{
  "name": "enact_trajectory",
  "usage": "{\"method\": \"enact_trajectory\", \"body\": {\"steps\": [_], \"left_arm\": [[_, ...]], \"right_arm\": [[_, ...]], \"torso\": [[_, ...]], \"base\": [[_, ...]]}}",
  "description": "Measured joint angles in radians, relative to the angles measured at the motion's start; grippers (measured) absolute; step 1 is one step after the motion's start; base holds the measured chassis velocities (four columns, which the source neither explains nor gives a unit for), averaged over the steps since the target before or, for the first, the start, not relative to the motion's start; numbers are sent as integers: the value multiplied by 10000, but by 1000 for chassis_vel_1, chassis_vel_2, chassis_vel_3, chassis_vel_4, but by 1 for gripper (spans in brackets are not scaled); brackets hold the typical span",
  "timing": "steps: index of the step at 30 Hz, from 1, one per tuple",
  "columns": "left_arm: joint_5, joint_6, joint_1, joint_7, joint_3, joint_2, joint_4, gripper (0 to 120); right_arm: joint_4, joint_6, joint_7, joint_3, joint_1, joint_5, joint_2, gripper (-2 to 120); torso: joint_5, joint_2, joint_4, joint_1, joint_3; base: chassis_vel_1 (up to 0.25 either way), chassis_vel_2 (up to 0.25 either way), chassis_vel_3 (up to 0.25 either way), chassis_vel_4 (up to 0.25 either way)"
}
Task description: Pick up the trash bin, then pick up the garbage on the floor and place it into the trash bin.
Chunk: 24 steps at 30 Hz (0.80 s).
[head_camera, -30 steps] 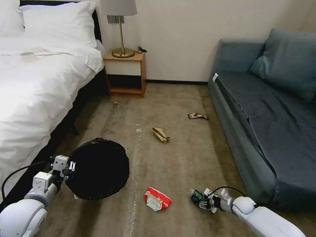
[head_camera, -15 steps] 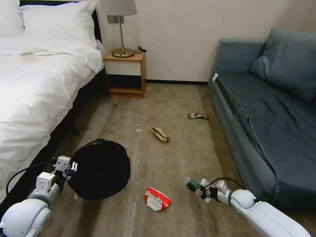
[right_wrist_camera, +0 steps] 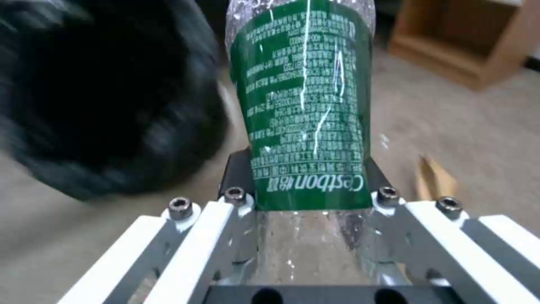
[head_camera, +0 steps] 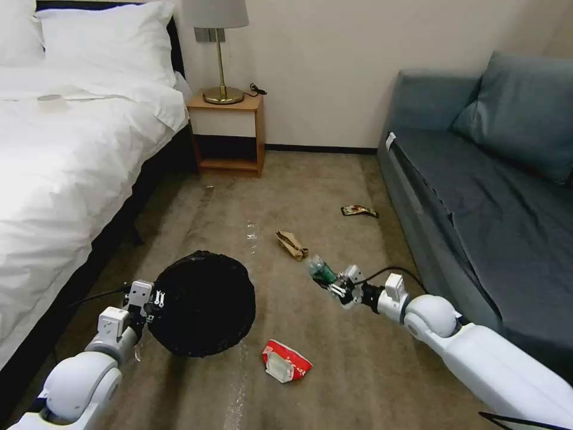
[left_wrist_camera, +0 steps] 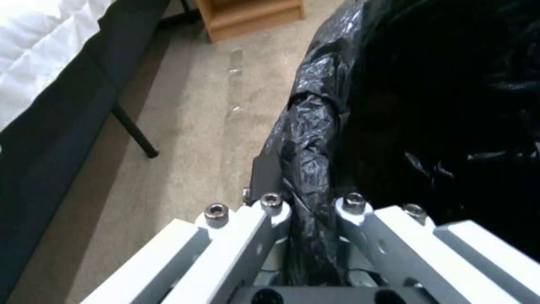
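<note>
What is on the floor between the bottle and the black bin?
In the head view, just bare carpet lies between the bottle and the bin.

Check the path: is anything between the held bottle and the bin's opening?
Nothing visible. The right gripper holds the green-label bottle above bare carpet, the trash bin held by the left gripper beside it. The red-and-white packet lies nearer the robot, off that line.

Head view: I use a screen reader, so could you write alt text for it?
The right gripper holds a clear plastic bottle above the carpet, beside the black-lined trash bin that the left gripper grips by its rim. A red-and-white packet, brown paper bag and dark wrapper lie on the floor between bed and sofa.
</note>
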Motion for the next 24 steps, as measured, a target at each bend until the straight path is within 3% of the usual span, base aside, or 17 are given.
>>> {"method": "enact_trajectory", "body": {"steps": [1, 3, 7, 11, 16, 24], "left_arm": [[0, 0, 0, 0, 0, 0, 0, 3], [10, 0, -46, -17, 64, -74, 36, 3], [29, -30, -46, -15, 109, -183, 35, 3], [34, -179, -87, 9, 263, -350, 95, 3], [-19, -246, -394, -1, 498, -446, 369, 3], [-313, -291, -534, -30, 496, -432, 435, 3]], "right_arm": [[0, 0, 0, 0, 0, 0, 0, 22], [1642, -377, 537, 30, -176, 1194, -698, 22], [2273, -496, 912, -359, 178, 1809, -743, 22], [2496, -525, 1551, -1673, 1535, 2519, 16, 22], [1528, -426, 2027, -3385, 2952, 2849, 1601, 22], [284, -37, 2695, -4552, 3460, 2792, 2937, 22]], "torso": [[0, 0, 0, 0, 0], [0, 1, -3, 0, -1], [-2, 2, -4, 0, -1], [-1, 2, 3, 0, -1], [0, 1, 4, 0, 0], [-3, 1, -1, 1, 1]], "base": [[0, 0, 0, 0], [0, 0, 0, 0], [0, 0, 0, 0], [0, 0, 0, 0], [0, 0, 0, 0], [0, 0, 0, 0]]}}
